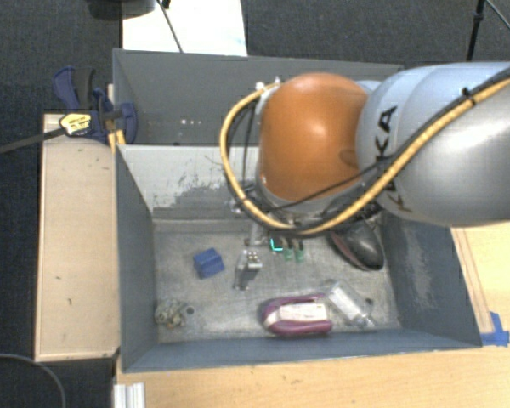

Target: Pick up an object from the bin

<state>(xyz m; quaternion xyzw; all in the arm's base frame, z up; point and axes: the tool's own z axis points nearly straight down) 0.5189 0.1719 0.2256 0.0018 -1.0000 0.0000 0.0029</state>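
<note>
Blue block (208, 263) sits mid-floor of bin (136, 228), just left of gripper (248, 272); its opening I can't tell. Looks off-target, maybe: could close on nothing or knock block aside.

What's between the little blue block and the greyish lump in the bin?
Nothing: the camera view shows bare bin floor between blue block and greyish lump.

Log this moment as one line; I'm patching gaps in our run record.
claw: over bin centre | nearest: blue block, view-left of it | held: cannot tell
</note>
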